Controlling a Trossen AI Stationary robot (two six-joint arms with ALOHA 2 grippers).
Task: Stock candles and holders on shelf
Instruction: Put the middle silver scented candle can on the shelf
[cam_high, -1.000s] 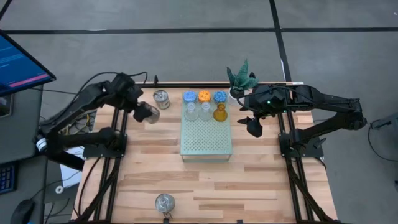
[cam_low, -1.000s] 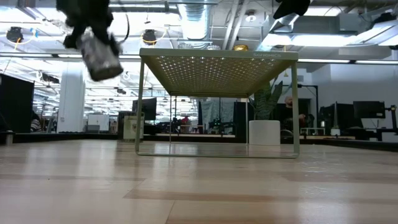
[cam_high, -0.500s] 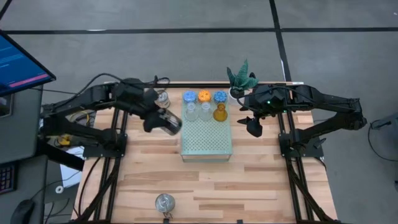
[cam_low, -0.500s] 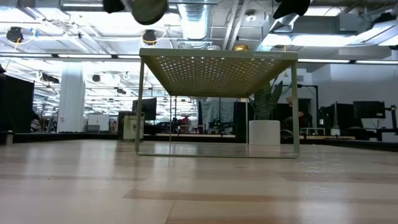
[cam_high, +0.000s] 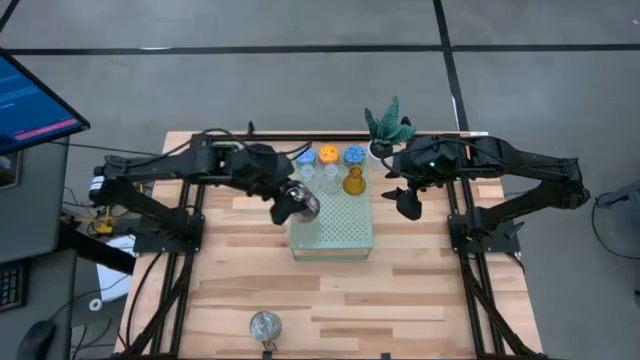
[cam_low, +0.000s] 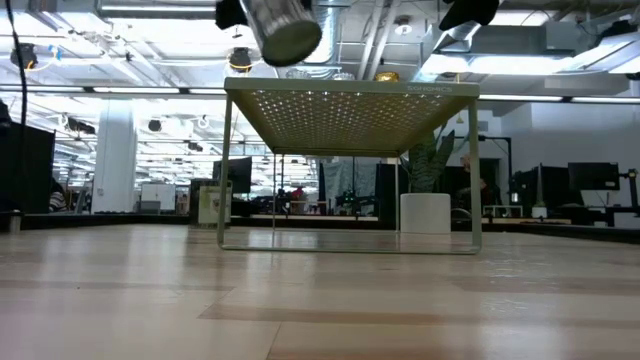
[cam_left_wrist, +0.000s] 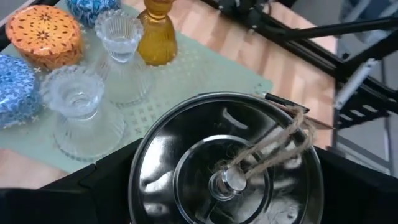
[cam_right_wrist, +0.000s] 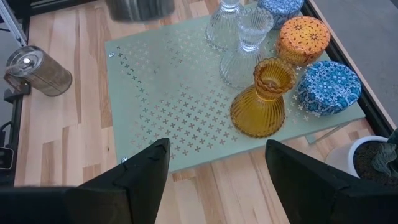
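Note:
My left gripper (cam_high: 291, 207) is shut on a silver tin (cam_high: 303, 204) in the air over the left part of the mint-green shelf (cam_high: 335, 228). The tin shows tilted in the low view (cam_low: 284, 24). At the shelf's far end stand two blue candles (cam_high: 305, 157) (cam_high: 353, 155), an orange candle (cam_high: 328, 155), two clear glass cups (cam_high: 307, 179) (cam_high: 330, 178) and an amber cup (cam_high: 353, 181). A second tin (cam_right_wrist: 37, 70) stands on the table left of the shelf. A third tin (cam_high: 265, 324) stands at the near edge. My right gripper (cam_high: 408, 205) is open and empty, right of the shelf. My left gripper pinches the tin's round wall (cam_left_wrist: 142, 180) between its two fingers (cam_left_wrist: 102, 190), one on each side. The tin's lid, with its knob and twine (cam_left_wrist: 231, 179), faces the wrist. The tin is lifted clear and tilted above the shelf's left part.
A green plant in a white pot (cam_high: 388, 126) stands just beyond the shelf's far right corner, near my right arm. The shelf's near half (cam_right_wrist: 168, 106) is bare. Open wood tabletop (cam_high: 400, 290) lies in front of the shelf.
My left gripper has carried the silver tin from the table's far left toward the right and a little nearer, to above the shelf's left part. It has also risen, and the tin has stayed tilted in the hold.

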